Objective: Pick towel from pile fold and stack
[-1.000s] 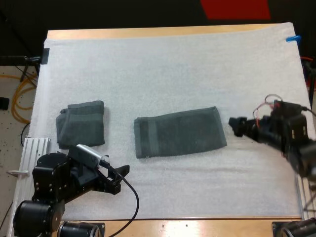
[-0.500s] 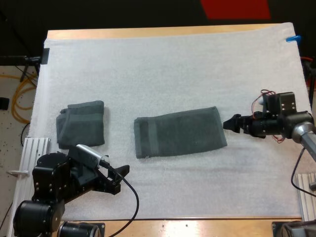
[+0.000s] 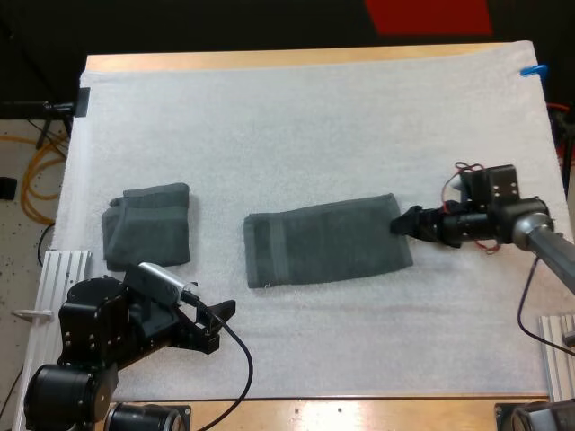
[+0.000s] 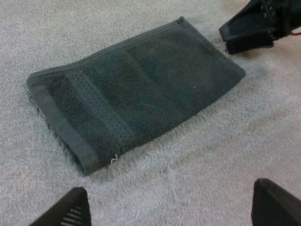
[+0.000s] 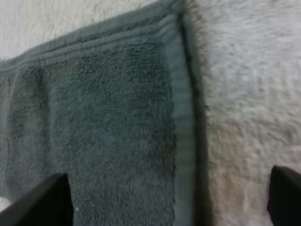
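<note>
left gripper (image 3: 217, 325) and right gripper (image 3: 398, 224) both spread; right at flat towel (image 3: 328, 240) edge; high view adds folded stack (image 3: 148, 224)

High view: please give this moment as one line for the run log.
right gripper: open, at right edge of flat towel | left gripper: open, clear of it | folded towel: left side of mat

High view looks forward and down from behind the arms over the white mat (image 3: 314, 108). All three share the centre towel (image 3: 328, 241) — left wrist high from its near-left, right wrist close on its right edge.
</note>
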